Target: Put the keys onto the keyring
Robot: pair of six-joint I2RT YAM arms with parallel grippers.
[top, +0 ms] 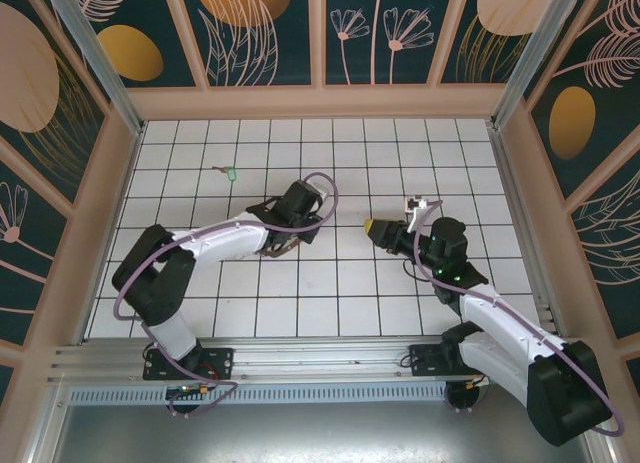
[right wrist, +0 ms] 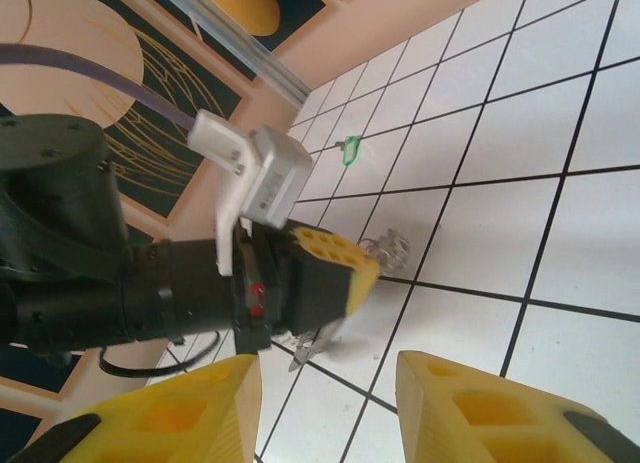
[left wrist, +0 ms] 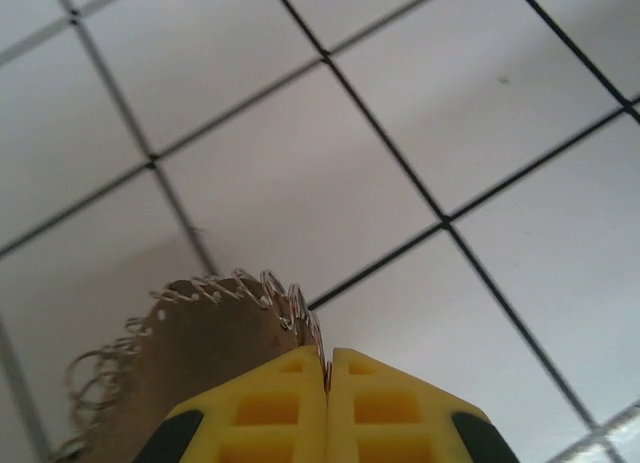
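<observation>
Left wrist: left fingers (left wrist: pixel 270 413) clamp the keyring (left wrist: pixel 200 353).

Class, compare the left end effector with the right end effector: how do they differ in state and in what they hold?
The left end effector is shut, fingers pressed together; the right end effector stands open, a gap between its fingers. The left end effector pinches the edge of the keyring; the right end effector holds nothing. Both have yellow fingers.
</observation>
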